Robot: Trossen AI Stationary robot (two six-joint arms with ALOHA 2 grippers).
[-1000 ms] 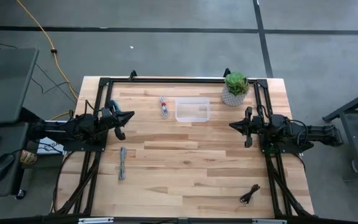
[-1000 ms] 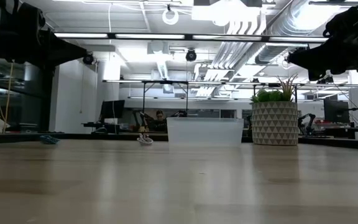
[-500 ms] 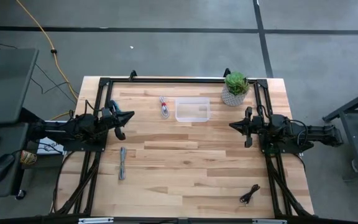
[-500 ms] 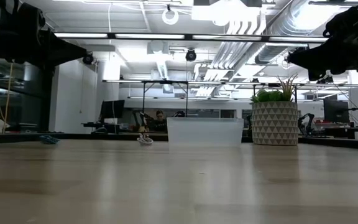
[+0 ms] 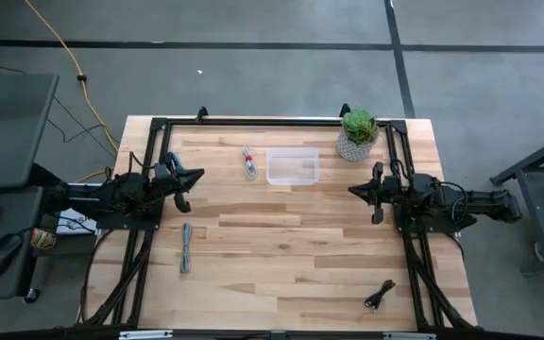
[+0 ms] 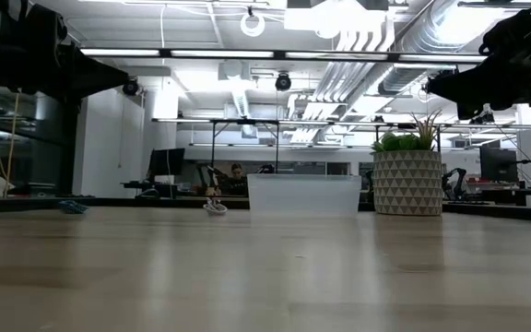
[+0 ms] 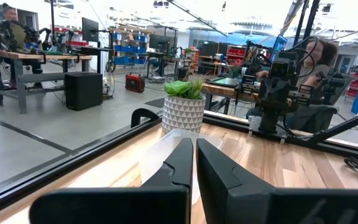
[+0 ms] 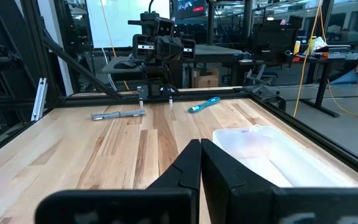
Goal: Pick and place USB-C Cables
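Lying nearest the left gripper (image 5: 183, 189), fingers together: blue cable, right beside and partly under it.

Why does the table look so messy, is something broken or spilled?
Nothing looks broken or spilled. The four cables just lie scattered: the whitish one beside the clear bin, the blue one by the left gripper, the grey one and the black one far off. The bin looks empty.

Four coiled cables flat on wood: whitish-red (image 5: 249, 162), grey, blue, black (image 5: 380, 295).
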